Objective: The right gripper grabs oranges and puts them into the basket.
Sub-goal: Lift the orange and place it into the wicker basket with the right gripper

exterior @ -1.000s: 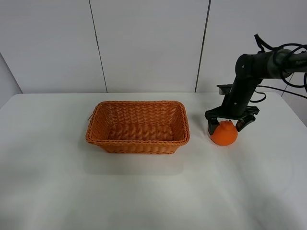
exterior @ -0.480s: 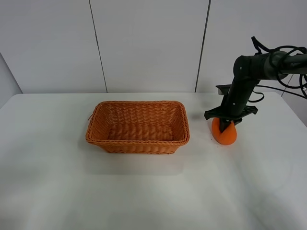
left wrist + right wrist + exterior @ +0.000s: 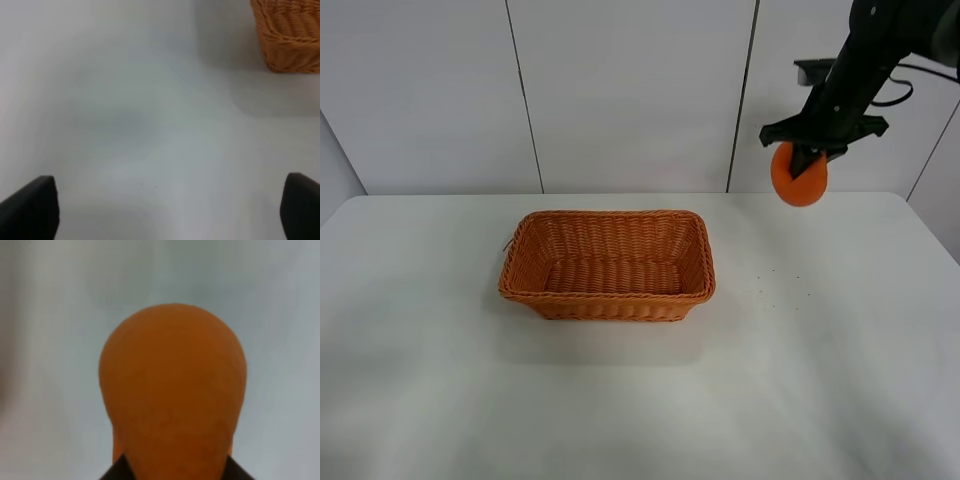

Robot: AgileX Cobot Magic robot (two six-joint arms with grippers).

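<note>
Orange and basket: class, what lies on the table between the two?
Nothing: in the high view, only bare table separates the basket from the orange, held aloft in the right pincer.

Right tool (image 3: 807, 158) high, pointing down, clamped on orange (image 3: 800, 180); left tool (image 3: 165, 205) low, spread wide.

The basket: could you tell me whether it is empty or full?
Empty: only bare weave shows inside the basket; the right gripper holds the orange aloft.
</note>
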